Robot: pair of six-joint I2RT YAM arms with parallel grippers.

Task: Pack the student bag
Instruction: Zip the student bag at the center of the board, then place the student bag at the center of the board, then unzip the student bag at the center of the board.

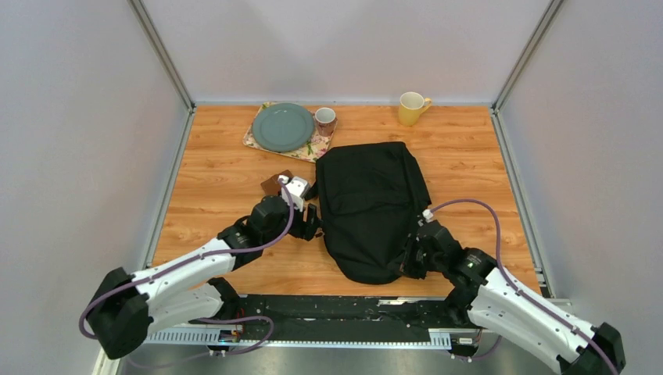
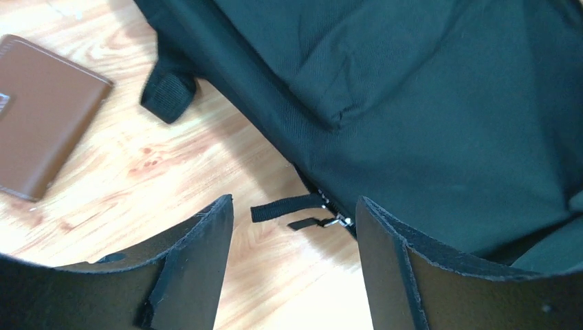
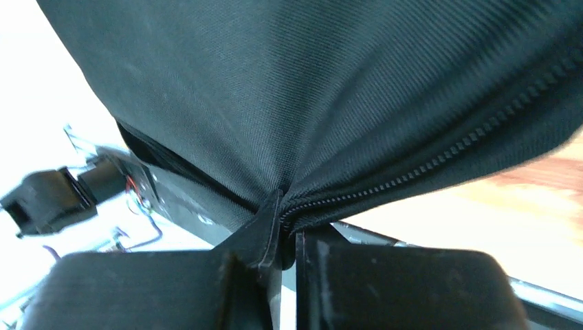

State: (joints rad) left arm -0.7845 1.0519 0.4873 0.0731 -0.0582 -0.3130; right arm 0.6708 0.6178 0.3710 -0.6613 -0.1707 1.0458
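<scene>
The student bag (image 1: 369,207), a large black fabric backpack, lies in the middle of the wooden table. My left gripper (image 2: 294,230) stands open at its left side, and the zipper pull (image 2: 317,222) with its strap tab lies free on the wood just beyond the fingertips. My right gripper (image 3: 287,237) is shut on a pinch of the bag's fabric (image 3: 289,137) beside the zipper teeth (image 3: 440,155), at the bag's near right edge (image 1: 414,254). A brown wallet (image 2: 38,113) lies on the table left of the bag (image 2: 426,103), with a black strap end (image 2: 168,96) beside it.
At the back stand a grey-green plate (image 1: 282,126) on a floral mat (image 1: 320,148), a small mug (image 1: 325,120) and a yellow mug (image 1: 411,108). The brown wallet (image 1: 274,183) lies just beyond the left wrist. Grey walls enclose the table; a black rail (image 1: 344,306) runs along the near edge.
</scene>
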